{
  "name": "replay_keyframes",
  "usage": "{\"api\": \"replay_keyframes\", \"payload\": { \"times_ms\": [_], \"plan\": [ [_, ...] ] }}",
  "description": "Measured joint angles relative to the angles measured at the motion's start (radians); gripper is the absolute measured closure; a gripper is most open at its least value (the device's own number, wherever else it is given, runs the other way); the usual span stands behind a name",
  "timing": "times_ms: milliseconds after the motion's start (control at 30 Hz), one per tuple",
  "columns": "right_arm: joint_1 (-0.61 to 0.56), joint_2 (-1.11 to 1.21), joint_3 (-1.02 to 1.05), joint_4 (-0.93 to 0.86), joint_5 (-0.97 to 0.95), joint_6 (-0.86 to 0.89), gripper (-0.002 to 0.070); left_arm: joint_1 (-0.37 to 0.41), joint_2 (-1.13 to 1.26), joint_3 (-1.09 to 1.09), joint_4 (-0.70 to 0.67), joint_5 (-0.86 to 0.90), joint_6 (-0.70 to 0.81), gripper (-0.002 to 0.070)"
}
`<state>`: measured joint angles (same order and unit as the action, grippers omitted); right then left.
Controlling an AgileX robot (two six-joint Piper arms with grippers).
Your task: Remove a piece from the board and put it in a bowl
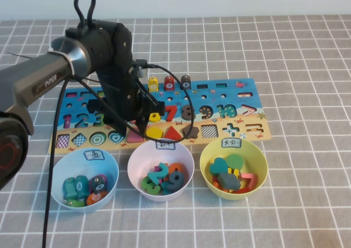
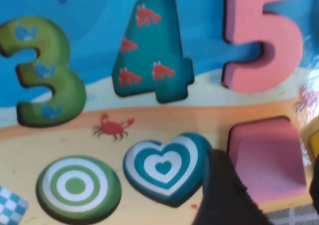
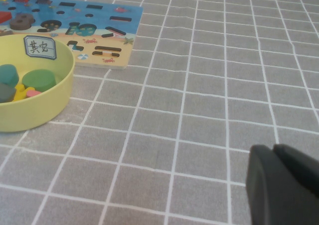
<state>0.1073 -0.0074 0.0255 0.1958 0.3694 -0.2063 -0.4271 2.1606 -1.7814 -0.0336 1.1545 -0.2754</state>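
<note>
While the left arm reaches down over the board (image 1: 241,89), the left gripper (image 1: 133,128) hangs at the board's near strip, just behind the pink bowl (image 1: 160,170). Seen from the left wrist, one dark finger (image 2: 222,195) stands right beside the pink square piece (image 2: 268,158), which sits in its slot beside the striped heart (image 2: 164,166) and below the pink 5 (image 2: 264,36); the second finger only shows at the frame's edge past the piece. The jaws stand partly apart on either side of the square (whether they already press on it I cannot tell).

Three bowls line up in front of the board: a blue bowl (image 1: 57,174), the pink one and a yellow-green bowl (image 1: 260,165), each with one white label on its rim. Three pegs (image 1: 169,83) stand along the board's far edge.

Off to the side of the yellow-green bowl, away from the board, the right gripper (image 3: 284,185) hangs well above the checked tablecloth (image 3: 209,85), with nothing in it and its fingers pressed together.
</note>
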Motion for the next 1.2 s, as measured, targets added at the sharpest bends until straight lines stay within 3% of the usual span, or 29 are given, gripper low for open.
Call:
{"api": "replay_keyframes", "payload": {
  "times_ms": [267, 733, 967, 1200],
  "plan": [
    [0.0, 0.0, 0.0, 0.0, 0.0, 0.0, 0.0694, 0.0, 0.0, 0.0, 0.0, -0.019, 0.0, 0.0421],
    [0.0, 0.0, 0.0, 0.0, 0.0, 0.0, 0.0694, 0.0, 0.0, 0.0, 0.0, -0.024, 0.002, 0.0426],
    [0.0, 0.0, 0.0, 0.0, 0.0, 0.0, 0.0694, 0.0, 0.0, 0.0, -0.026, -0.03, 0.027, 0.0346],
    [0.0, 0.0, 0.0, 0.0, 0.0, 0.0, 0.0694, 0.0, 0.0, 0.0, -0.03, -0.03, 0.025, 0.0325]
  ]
}}
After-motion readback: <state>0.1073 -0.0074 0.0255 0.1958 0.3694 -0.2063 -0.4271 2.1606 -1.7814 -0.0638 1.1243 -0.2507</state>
